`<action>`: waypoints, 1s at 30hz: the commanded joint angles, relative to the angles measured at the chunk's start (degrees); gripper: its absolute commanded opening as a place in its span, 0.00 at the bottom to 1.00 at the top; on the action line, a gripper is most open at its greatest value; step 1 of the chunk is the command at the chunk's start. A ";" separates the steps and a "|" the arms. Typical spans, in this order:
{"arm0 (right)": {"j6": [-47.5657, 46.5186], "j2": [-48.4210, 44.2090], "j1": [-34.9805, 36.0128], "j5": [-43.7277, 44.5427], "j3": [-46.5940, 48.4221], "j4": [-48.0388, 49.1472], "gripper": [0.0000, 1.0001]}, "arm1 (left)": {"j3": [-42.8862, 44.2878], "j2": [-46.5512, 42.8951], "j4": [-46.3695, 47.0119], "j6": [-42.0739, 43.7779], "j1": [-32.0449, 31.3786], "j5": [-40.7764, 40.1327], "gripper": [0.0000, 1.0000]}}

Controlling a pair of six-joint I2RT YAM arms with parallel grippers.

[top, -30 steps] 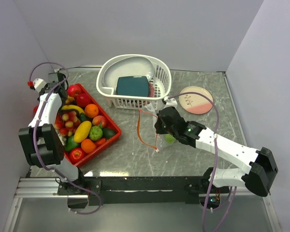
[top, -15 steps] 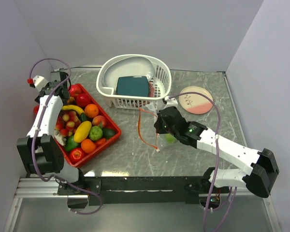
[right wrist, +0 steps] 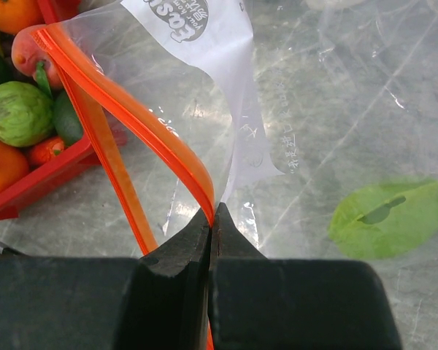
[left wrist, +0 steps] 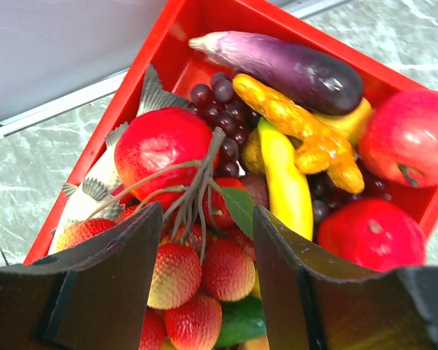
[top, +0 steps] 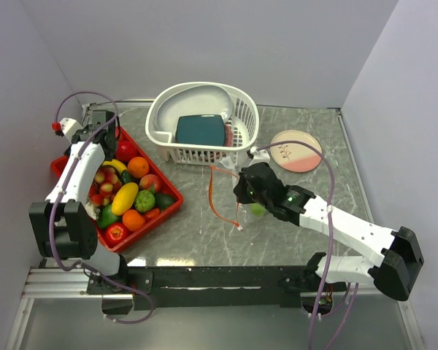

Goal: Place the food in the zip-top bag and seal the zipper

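Observation:
The food fills a red tray [top: 155, 221] at the left: oranges, a yellow lemon [top: 124, 197], green pieces, red apples. My left gripper [top: 108, 133] hovers open over the tray's far end. In its wrist view the jaws [left wrist: 206, 211] straddle, from above, a bunch of red bumpy fruits [left wrist: 204, 270], beside a banana [left wrist: 285, 182] and a red apple [left wrist: 416, 135]. My right gripper [top: 244, 191] is shut on the zipper [right wrist: 131, 109] at the mouth of the zip-top bag [right wrist: 314, 109], holding it up. A green leaf piece [right wrist: 390, 219] lies inside the bag.
A white slotted basket [top: 241, 109] with a teal slab [top: 201, 130] stands at the back centre. A pink and white plate [top: 296, 149] lies to its right. Side walls close in on both sides, and the left arm works close to the left wall.
My left gripper has shifted slightly, still over the tray's far end, and its jaws have widened. The right gripper has kept its hold on the bag.

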 commanded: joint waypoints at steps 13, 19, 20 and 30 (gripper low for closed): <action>-1.50 -1.97 -0.72 0.09 -0.62 1.88 0.00 | 6.57 8.60 -4.22 -6.27 1.77 -6.27 0.56; -1.76 -1.70 -0.81 0.17 -0.44 1.62 0.00 | 4.81 8.86 -3.07 -6.45 2.04 -6.18 0.57; -1.67 -1.61 -0.81 0.17 -0.44 1.70 0.00 | 4.90 9.30 -3.16 -6.28 2.04 -6.18 0.57; -2.11 -0.65 -0.81 -0.09 -0.09 1.35 0.00 | 3.67 9.83 -2.19 -7.68 2.13 -5.92 0.46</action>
